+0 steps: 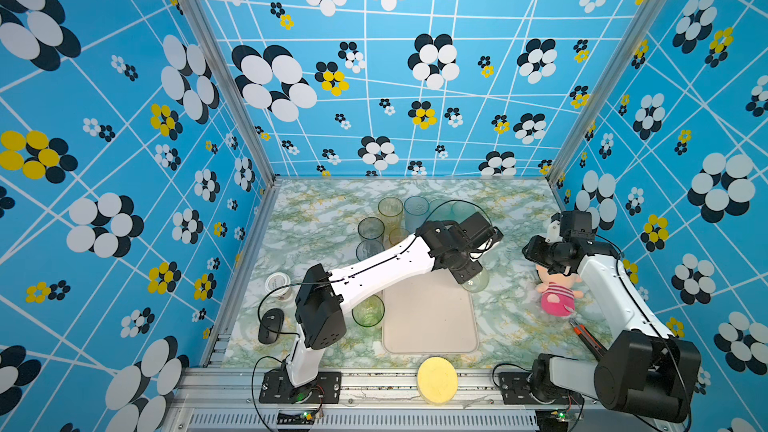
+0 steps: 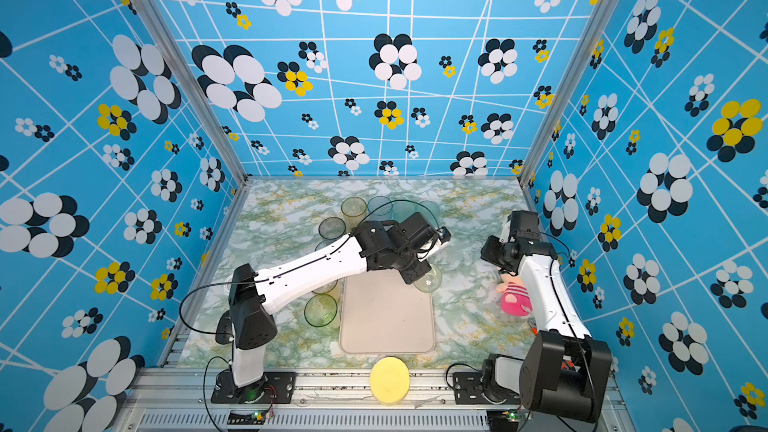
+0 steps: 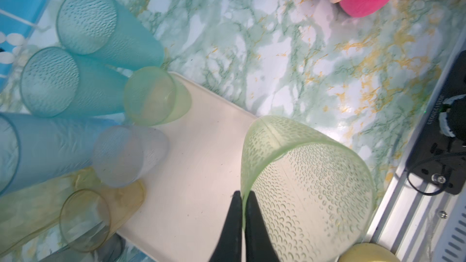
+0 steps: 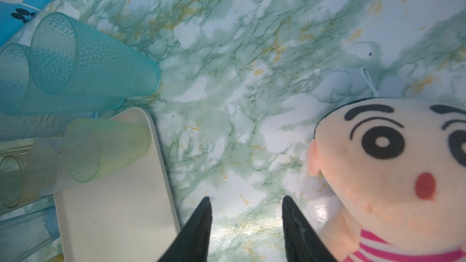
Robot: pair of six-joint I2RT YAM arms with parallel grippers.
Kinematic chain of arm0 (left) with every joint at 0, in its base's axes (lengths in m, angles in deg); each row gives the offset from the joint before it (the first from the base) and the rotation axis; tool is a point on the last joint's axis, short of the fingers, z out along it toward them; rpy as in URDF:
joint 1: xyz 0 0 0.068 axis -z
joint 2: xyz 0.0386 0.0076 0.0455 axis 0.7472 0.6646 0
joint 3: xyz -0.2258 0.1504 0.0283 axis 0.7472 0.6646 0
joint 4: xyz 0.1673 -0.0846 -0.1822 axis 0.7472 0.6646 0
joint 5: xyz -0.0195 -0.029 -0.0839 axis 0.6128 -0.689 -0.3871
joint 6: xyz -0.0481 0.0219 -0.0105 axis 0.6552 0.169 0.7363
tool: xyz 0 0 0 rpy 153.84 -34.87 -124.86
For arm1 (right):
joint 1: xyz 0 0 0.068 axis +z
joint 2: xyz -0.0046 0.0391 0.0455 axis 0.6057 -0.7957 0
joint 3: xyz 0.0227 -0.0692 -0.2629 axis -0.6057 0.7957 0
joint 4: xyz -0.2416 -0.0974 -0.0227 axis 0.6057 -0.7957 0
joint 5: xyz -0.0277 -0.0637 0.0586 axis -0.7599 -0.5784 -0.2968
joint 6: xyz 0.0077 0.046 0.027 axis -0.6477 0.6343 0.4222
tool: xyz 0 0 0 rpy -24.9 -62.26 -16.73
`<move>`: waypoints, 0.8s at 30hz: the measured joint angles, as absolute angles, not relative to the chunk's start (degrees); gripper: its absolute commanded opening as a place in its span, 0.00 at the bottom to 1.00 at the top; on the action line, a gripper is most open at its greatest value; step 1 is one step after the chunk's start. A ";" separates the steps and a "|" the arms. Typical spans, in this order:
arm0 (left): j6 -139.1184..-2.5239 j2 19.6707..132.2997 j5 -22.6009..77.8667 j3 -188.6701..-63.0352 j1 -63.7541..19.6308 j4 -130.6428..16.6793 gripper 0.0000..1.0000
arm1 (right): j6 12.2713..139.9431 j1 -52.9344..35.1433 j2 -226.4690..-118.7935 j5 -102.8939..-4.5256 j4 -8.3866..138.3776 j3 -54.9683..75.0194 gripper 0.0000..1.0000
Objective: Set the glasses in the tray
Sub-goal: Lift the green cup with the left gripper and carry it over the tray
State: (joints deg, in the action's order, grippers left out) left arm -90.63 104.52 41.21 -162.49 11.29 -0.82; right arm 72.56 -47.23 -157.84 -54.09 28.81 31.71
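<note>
My left gripper (image 3: 243,194) is shut on the rim of a pale green dimpled glass (image 3: 302,185). In both top views this held glass (image 1: 478,281) (image 2: 429,280) hangs at the far right corner of the cream tray (image 1: 428,326) (image 2: 386,326). A short green glass (image 3: 153,97) and a clear one (image 3: 126,155) stand at the tray's (image 3: 196,172) far end. Teal (image 3: 88,21), blue and amber glasses (image 1: 390,209) cluster behind it. Another green glass (image 1: 368,310) stands left of the tray. My right gripper (image 4: 245,200) is open above bare table, between the tray and the plush toy.
A pink plush toy (image 1: 557,290) lies right of the tray, and an orange-handled tool (image 1: 586,336) lies nearer the front. A yellow sponge disc (image 1: 437,380) rests on the front rail. At the left are a black mouse (image 1: 271,325) and a white jar (image 1: 277,285).
</note>
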 measured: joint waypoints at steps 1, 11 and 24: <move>-90.59 103.36 41.80 -160.98 10.11 -0.27 0.00 | 72.56 -47.23 -157.84 -53.96 28.81 31.71 0.47; -90.45 100.36 44.01 -150.32 -0.28 1.72 0.00 | 72.56 -41.77 -158.65 -54.22 28.33 31.68 0.47; -90.45 100.36 43.88 -145.60 -4.45 0.36 0.00 | 72.60 -33.11 -159.29 -56.82 25.40 28.21 0.47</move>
